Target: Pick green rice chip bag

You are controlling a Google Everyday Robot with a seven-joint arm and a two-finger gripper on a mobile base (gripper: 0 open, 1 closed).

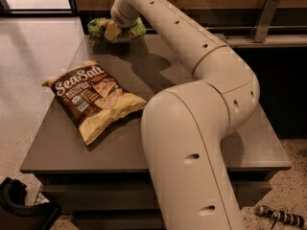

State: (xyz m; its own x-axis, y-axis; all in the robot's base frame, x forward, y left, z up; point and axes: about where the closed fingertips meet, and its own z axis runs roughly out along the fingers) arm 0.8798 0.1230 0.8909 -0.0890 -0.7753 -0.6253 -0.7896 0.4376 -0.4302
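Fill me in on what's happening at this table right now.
A robot's long white arm stretches across the grey table to its far edge. There the gripper sits right at the small crinkly bright-green snack bag, the item it is meant to pick. The bag is gripped and being lifted. The larger brown-and-cream "Sea Salt" chip bag lies flat near the left front, apart from the arm.

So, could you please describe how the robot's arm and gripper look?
The arm is glossy cream-white, built of thick rounded segments with small dark oval recesses; no cables show. The gripper, at the table's far edge by the green rice chip bag, looks tan.
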